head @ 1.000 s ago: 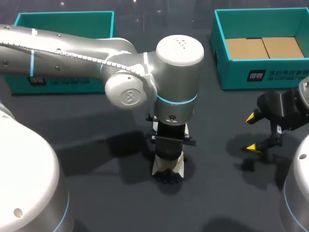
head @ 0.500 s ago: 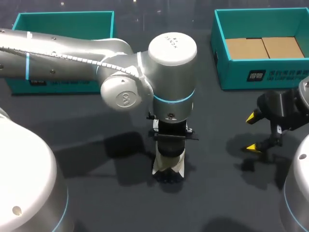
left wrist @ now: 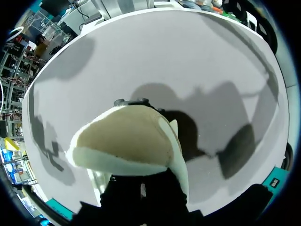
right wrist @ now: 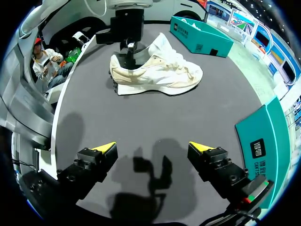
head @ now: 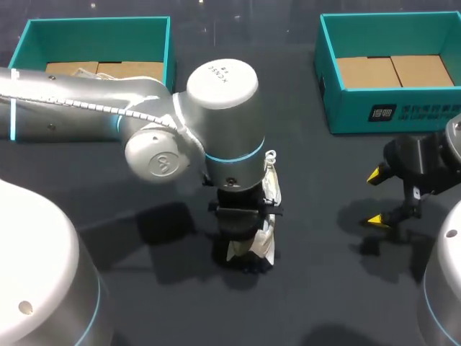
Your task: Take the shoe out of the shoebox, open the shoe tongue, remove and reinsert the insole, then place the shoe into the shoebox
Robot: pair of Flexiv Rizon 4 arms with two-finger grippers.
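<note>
A cream-white shoe [right wrist: 160,73] rests on its sole on the dark table, ahead of my right gripper [right wrist: 151,147]. My left gripper [right wrist: 128,52] comes down on its heel and is shut on the heel rim. From above, the left wrist hides most of the shoe [head: 269,189]; only the laces and the heel end show. The left wrist view shows the cream heel [left wrist: 124,141] right at my left gripper [left wrist: 141,186], whose tips are hidden. My right gripper [head: 377,198] stands open and empty, low over the table to the shoe's right.
A teal shoebox [head: 97,25] with a cardboard floor stands at the back left, and a second teal box [head: 392,108] at the back right, just behind my right gripper. Bare dark table lies between the shoe and the right gripper.
My left arm has swung to the left, uncovering the left box's inside and the shoe's laces. The gripper stays on the heel. The right arm has not moved.
</note>
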